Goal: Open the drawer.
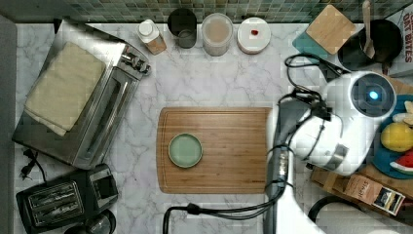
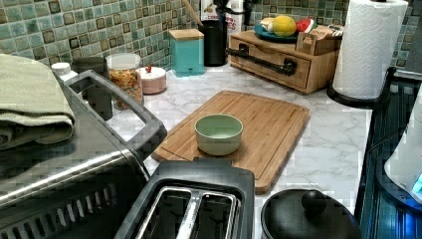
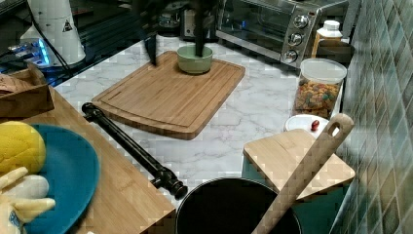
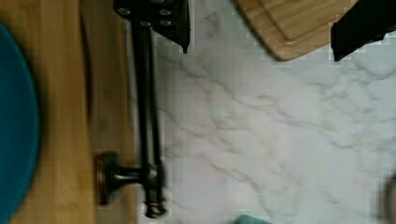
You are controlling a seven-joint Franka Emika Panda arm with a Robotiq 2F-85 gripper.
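The gripper (image 4: 259, 28) is spread wide and holds nothing. In the wrist view one dark finger (image 4: 173, 23) sits over the near end of the black bar handle (image 4: 148, 116), well above it, while the other finger hangs well apart over the marble counter (image 4: 280, 140), beside a corner of the cutting board (image 4: 289, 28). The drawer (image 2: 271, 62) stands in the upper right of the left view, closed, its handle running across its front; a blue plate (image 2: 273, 36) of fruit rests on the box above it. The right view shows the handle (image 3: 131, 146) lower left of centre, running diagonally along the wooden edge, and a green bowl (image 3: 195, 58) on the board. The top view shows the white arm (image 1: 336, 122) at the frame's right, covering the drawer.
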